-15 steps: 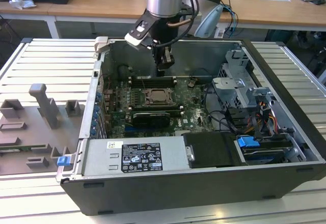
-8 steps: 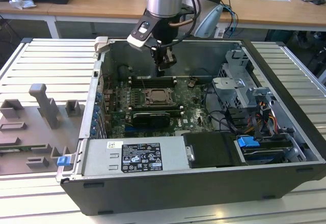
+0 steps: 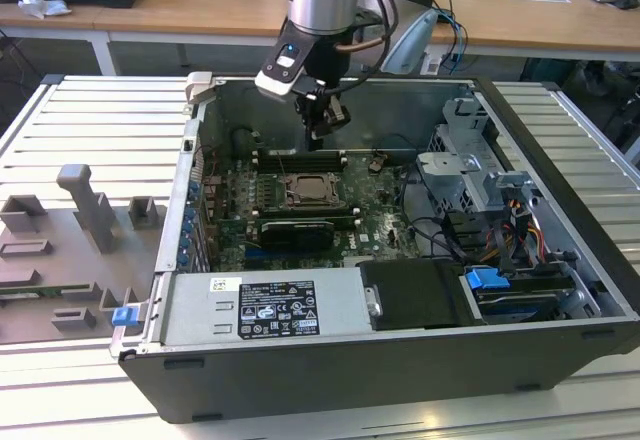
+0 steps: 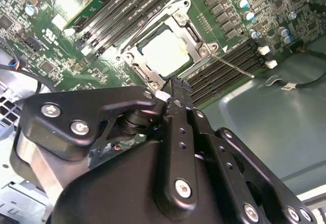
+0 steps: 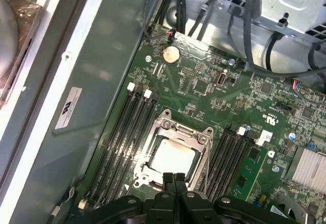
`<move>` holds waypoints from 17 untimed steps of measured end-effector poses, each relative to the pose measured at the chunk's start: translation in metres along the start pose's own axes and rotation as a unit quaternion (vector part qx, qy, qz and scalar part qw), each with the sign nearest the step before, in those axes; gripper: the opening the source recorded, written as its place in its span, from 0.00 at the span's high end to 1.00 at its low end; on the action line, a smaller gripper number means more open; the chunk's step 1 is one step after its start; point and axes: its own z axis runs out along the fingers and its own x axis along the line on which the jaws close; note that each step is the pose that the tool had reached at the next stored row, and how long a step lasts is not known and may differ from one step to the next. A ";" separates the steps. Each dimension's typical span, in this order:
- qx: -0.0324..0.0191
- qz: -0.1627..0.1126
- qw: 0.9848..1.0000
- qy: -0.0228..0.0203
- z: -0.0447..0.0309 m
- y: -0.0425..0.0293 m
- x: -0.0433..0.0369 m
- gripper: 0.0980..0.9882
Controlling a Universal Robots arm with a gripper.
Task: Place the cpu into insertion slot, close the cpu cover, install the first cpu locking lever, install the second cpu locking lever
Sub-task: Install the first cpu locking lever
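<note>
The cpu point(image 5: 173, 158), a pale square chip, lies in the insertion slot point(image 3: 306, 193) on the green board. The silvery cpu cover point(image 5: 164, 124) is folded down around it as a frame, also visible in the second wrist view point(image 4: 186, 26). A thin metal locking lever point(image 4: 235, 64) sticks out slantwise from one socket corner over the memory slots. My gripper point(image 3: 320, 138) hangs just above the board at the socket's far edge, its two black fingers pressed together with nothing between them. In both wrist views the gripper point(image 5: 174, 177) point(image 4: 175, 84) sits right beside the cover's rim.
Long black memory slots point(image 5: 119, 142) flank the socket on both sides. The open case's metal wall point(image 3: 400, 110) rises behind it, and a drive cage with cables point(image 3: 470, 175) stands at the exterior view's right. The power supply point(image 3: 265, 305) is in front, with grey fixtures point(image 3: 80, 230) outside the case.
</note>
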 end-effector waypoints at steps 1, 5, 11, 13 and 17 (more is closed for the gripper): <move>0.000 -0.006 1.000 0.000 0.0000 0.0000 0.0000 0.99; 0.000 -0.025 1.000 0.000 0.0000 0.0000 0.0000 0.99; 0.000 -0.049 0.999 0.001 0.0000 0.0000 0.0000 0.99; 0.000 -0.060 0.998 0.001 0.0000 0.0000 0.0000 0.99; 0.001 -0.081 0.997 0.001 0.0000 0.0000 0.0000 0.99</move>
